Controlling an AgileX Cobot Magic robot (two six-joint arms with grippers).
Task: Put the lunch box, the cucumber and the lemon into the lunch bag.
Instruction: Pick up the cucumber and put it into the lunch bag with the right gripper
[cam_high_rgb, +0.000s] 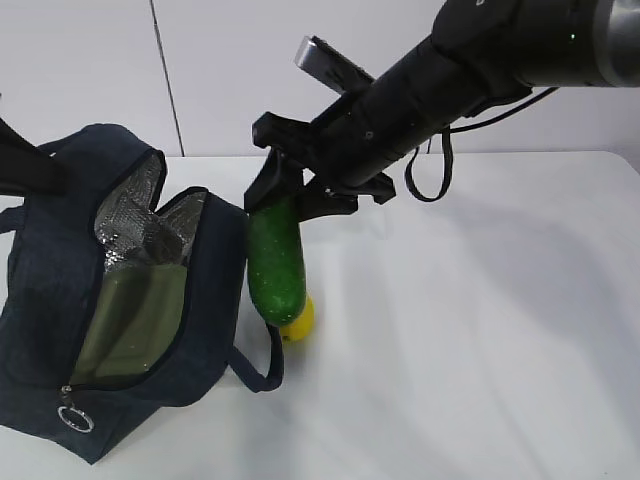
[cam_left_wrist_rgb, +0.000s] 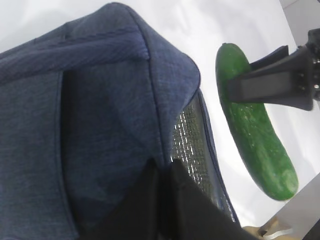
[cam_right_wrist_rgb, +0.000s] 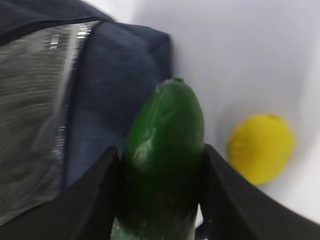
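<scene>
The navy lunch bag stands open on the left of the white table, its silver foil lining showing. Inside it lies the lunch box, sage-green lid up. My right gripper is shut on the upper end of the dark green cucumber, which hangs nearly upright just right of the bag's side wall, above the table. The yellow lemon rests on the table behind the cucumber's lower tip. In the left wrist view my left gripper pinches the bag's wall, one finger on fabric, one on foil.
A strap handle loops out onto the table at the bag's front right corner, below the cucumber. The zipper's metal ring pull hangs at the bag's near end. White table stretches to the right.
</scene>
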